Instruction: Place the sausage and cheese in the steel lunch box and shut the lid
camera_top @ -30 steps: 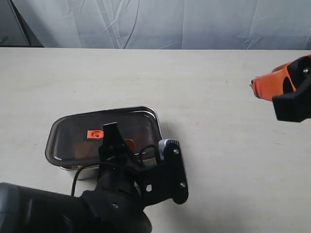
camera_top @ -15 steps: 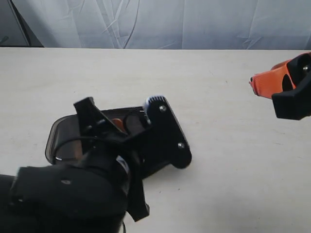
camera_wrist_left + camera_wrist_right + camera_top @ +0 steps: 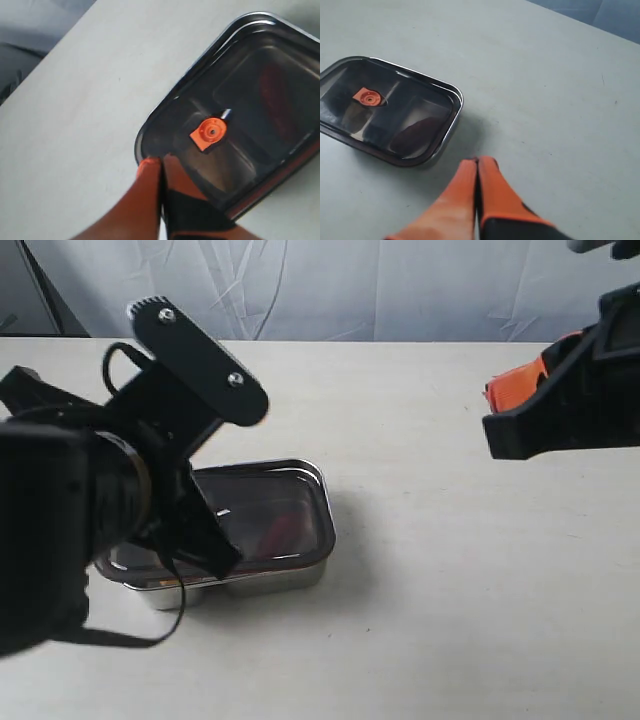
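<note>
The shiny rectangular stainless steel lunch box (image 3: 290, 576) sits on the pale tabletop (image 3: 450, 590) in the lower left of the exterior view, its left part hidden behind the bulky black left arm (image 3: 90, 500). The dark smoky translucent plastic lid (image 3: 255, 495) lies on top of the box, with the steel rim showing around it in the right wrist view, and its small orange-red centre valve (image 3: 209, 133) faces up. Through the lid the glossy red toy sausage (image 3: 285, 525) shows dimly in one compartment. In the other compartment, by the valve, a dull tan patch may be the yellow-orange cheese wedge (image 3: 354, 116), though it is too dim to be sure. The left gripper (image 3: 159, 162) has its orange fingers pressed together with nothing between them, the tips over a corner of the lid; contact cannot be judged. The right gripper (image 3: 477, 161) is likewise clenched and empty. It hangs at the upper right of the exterior view, well apart from the box, over bare table, with a wrinkled grey cloth backdrop (image 3: 400, 290) behind.
</note>
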Controlling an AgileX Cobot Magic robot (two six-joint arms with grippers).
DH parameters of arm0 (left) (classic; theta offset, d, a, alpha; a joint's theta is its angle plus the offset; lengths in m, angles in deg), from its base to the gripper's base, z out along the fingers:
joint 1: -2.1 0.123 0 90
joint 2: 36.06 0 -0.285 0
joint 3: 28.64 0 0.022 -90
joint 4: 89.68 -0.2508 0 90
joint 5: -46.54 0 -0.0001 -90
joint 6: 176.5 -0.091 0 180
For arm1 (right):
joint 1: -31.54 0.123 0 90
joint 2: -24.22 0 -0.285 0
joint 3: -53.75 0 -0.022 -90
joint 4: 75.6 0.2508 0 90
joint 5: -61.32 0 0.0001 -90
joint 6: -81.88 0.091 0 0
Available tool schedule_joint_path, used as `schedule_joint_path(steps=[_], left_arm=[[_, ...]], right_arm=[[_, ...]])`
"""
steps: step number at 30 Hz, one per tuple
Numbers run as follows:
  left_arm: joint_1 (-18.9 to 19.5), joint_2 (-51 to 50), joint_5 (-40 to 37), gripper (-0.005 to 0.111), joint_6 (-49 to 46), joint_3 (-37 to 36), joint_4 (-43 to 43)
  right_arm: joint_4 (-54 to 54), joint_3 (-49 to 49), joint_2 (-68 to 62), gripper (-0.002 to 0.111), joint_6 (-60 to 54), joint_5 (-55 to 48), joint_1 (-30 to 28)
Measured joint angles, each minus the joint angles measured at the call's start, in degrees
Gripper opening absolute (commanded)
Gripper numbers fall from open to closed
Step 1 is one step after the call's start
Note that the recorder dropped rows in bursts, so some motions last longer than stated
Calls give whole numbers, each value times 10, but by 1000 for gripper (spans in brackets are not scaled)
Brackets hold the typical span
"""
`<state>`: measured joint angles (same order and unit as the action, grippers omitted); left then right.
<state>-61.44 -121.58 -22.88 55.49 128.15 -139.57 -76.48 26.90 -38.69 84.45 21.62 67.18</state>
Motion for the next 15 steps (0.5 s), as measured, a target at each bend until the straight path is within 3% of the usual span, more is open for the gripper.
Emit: schedule_joint_path(steps=[4, 10, 15], left_arm=[[80, 7, 20, 0, -16, 0, 49], [208, 9, 112, 0, -121, 0, 204], [288, 9, 111, 0, -208, 0, 295]], right_arm=[[0, 0, -39, -1, 0, 4, 0], [4, 0, -94, -1, 0, 16, 0], [19, 0, -137, -1, 0, 35, 0]])
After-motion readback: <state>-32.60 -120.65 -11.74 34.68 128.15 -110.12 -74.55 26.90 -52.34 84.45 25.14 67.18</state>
